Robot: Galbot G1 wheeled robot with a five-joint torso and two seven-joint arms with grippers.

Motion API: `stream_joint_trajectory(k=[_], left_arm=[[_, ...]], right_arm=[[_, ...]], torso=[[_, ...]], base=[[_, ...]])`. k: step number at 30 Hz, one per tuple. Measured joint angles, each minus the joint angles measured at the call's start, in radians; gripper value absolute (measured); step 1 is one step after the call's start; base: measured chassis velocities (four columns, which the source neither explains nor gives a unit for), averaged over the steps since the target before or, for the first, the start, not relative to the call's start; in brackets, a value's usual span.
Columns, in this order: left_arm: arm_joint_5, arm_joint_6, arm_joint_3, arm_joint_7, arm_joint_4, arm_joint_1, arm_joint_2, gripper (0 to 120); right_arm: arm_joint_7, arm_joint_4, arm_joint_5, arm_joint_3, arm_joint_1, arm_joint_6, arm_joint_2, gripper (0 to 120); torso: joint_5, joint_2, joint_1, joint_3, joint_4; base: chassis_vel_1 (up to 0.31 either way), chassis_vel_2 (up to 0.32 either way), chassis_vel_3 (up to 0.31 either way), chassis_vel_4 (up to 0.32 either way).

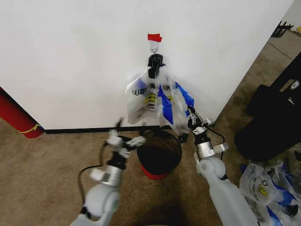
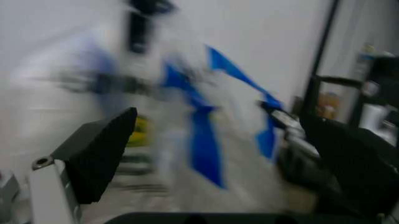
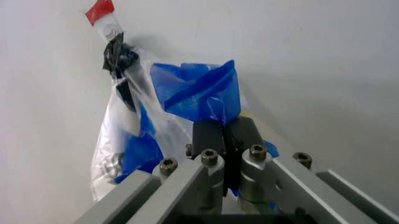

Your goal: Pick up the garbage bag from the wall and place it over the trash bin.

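garbage bag (image 1: 171, 101) on wall (image 1: 70, 56) hook | right end effector (image 3: 223, 135) pinching it | left end effector (image 1: 123, 140) spread; head view: trash bin (image 1: 159, 153) below

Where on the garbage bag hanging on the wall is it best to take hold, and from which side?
Probably the lower side edge of the garbage bag, approached from the room side, straight toward the wall. The bag hangs flat and limp from the hook, so only loose film stands off the wall. The right gripper is already at that edge, fingers together; the left gripper is open by the trash bin.
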Motion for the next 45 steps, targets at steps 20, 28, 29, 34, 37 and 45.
stream_joint_trajectory(k=[20,28,29,34,37,45], left_arm=[[0.03,0.338,0.278,-0.419,0.258,-0.457,-0.005,100],[0.009,0.415,0.308,-0.5,0.249,-0.459,-0.04,100],[0.014,0.42,0.308,-0.512,0.257,-0.462,-0.045,99],[0.028,0.451,0.307,-0.566,0.278,-0.471,-0.053,88],[0.029,0.456,0.306,-0.571,0.277,-0.468,-0.053,83],[0.036,0.463,0.299,-0.582,0.282,-0.46,-0.057,52]], right_arm=[[0.0,0.009,-0.049,-0.008,-0.026,0.001,0.025,0],[-0.005,0.009,-0.062,-0.009,-0.024,0.004,0.025,0],[-0.005,0.01,-0.062,-0.009,-0.024,0.004,0.025,0],[-0.008,0.012,-0.065,-0.007,-0.024,0.008,0.02,0],[-0.008,0.013,-0.065,-0.006,-0.025,0.009,0.018,0],[-0.009,0.016,-0.065,-0.004,-0.023,0.013,0.006,0]], torso=[[0.0,0.0,0.0,0.0,0.0001],[0.0,0.0,0.0,0.0,0.0001],[0.0,0.0,0.0,0.0,0.0001],[0.0,0.0,0.0,0.0,0.0001],[0.0,0.0,0.0,0.0,0.0001],[0.0,0.0,0.0,0.0,0.0001]], base=[[0.0,0.0,0.0,0.0],[0.0,0.0,0.0,0.0],[0.0,0.0,0.0,0.0],[0.0,0.0,0.0,0.0],[0.0,0.0,0.0,0.0],[0.0,0.0,0.0,0.0]])
